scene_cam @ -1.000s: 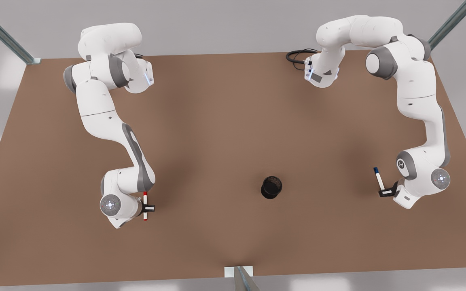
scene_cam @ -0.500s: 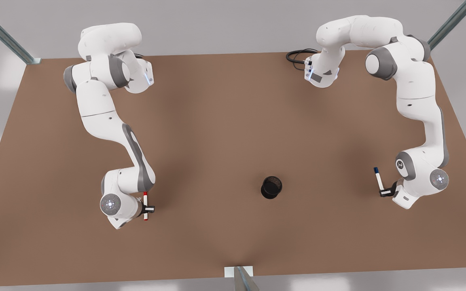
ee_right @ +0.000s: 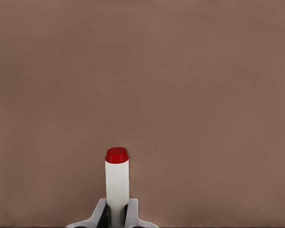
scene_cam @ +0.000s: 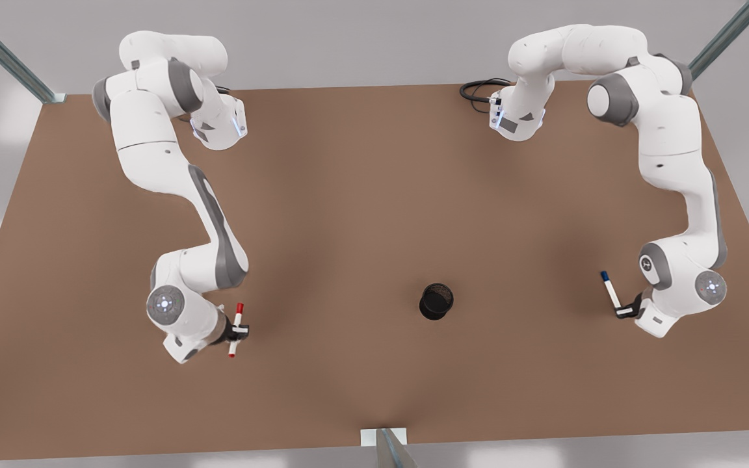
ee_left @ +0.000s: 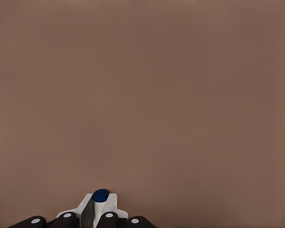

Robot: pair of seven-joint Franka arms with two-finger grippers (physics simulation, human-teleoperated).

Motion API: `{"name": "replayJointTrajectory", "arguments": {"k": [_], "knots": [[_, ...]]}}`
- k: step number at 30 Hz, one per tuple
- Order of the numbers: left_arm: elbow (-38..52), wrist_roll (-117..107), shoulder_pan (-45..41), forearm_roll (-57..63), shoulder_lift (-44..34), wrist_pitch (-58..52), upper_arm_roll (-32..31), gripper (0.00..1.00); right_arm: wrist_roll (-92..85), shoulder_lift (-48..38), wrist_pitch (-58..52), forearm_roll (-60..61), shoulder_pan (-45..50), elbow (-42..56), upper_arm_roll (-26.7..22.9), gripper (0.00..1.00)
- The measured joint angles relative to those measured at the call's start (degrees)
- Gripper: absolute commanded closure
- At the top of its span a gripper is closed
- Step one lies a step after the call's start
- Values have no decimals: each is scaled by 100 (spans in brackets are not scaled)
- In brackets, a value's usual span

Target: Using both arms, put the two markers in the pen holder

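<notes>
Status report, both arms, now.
Left gripper shut on blue marker. Right gripper shut on red marker. Pen holder upright between them, path unobstructed.

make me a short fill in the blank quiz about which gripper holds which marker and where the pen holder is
The left gripper is shut on the marker with the ____ cap.
The right gripper is shut on the marker with the ____ cap.
The pen holder stands on the table ____ the two grippers.
The pen holder contains ____ markers.

Missing words: blue; red; between; no

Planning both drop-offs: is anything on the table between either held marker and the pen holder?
Nothing visible. Bare table separates the red marker in the right gripper and the blue marker in the left gripper from the pen holder.
</notes>
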Motion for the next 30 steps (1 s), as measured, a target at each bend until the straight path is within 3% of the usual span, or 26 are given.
{"name": "replayJointTrajectory", "arguments": {"k": [6, 10, 13, 18, 26, 30], "knots": [[319, -31, -82, 11, -55, -345, 0, 79, 150, -678, -215, -18, 539, 2, 663, 70], [510, -29, -202, 16, -194, -709, 25, 79, 415, -711, 4, -276, 1315, 129, 742, 70], [530, -17, -233, 16, -391, -953, 29, 79, 678, -574, 457, -392, 1802, 401, 681, 70], [561, 47, -335, -3, -767, -1303, -5, 79, 1030, 373, 1329, -613, 2729, 1780, 339, 71], [564, 226, -371, -228, -1062, -1587, -494, 79, 1412, 1264, 2938, -686, 3143, 2481, 294, 71], [564, 293, -362, -293, -1060, -1640, -526, 79, 1548, 1547, 3636, -698, 3572, 2510, -404, 71]]}}
